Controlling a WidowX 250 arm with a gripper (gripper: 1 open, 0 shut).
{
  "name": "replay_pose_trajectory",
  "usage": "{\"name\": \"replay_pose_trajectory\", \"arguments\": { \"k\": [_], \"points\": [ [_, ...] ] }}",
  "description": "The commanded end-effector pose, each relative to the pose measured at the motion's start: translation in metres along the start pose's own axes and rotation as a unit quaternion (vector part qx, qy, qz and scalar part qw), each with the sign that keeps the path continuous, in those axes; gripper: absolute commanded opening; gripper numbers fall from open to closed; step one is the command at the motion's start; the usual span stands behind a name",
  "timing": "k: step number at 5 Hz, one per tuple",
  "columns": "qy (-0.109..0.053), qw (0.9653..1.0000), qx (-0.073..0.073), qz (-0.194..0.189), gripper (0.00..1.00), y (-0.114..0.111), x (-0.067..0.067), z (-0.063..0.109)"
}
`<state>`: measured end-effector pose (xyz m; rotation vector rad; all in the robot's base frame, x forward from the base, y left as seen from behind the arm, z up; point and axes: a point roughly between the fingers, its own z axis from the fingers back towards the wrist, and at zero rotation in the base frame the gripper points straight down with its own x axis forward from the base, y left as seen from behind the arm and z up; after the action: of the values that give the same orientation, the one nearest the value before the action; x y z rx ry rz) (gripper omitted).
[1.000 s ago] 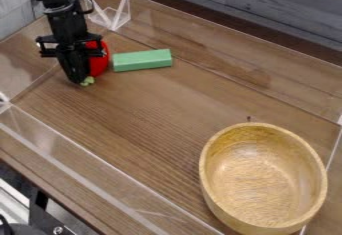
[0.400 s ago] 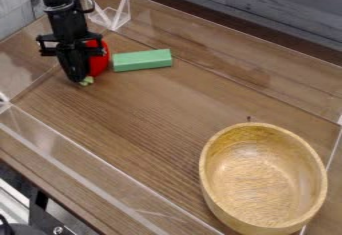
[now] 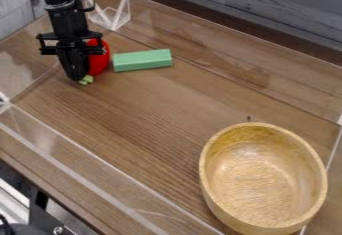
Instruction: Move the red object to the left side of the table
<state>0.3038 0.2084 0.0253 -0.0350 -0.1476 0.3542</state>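
Beside the green block, glossy red toy fruit [image 3: 99,59]

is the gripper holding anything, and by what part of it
The gripper is closed around the red toy fruit, gripping its rounded body near the pale green stem.

I can make out no lettering anywhere in my view — no labels, brands, numbers or signs that I can read from here.
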Motion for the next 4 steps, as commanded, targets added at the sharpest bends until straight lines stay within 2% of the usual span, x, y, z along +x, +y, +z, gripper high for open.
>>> {"name": "replay_pose_trajectory", "arguments": {
  "k": [1, 2, 4],
  "points": [
    [-0.024, 0.9996, 0.007, -0.011, 0.0, -0.002, 0.013, 0.013],
    [-0.025, 0.9996, 0.007, -0.013, 1.0, -0.003, 0.014, 0.016],
    [-0.04, 0.9989, -0.009, -0.022, 1.0, -0.013, 0.02, 0.044]
  ]
}}
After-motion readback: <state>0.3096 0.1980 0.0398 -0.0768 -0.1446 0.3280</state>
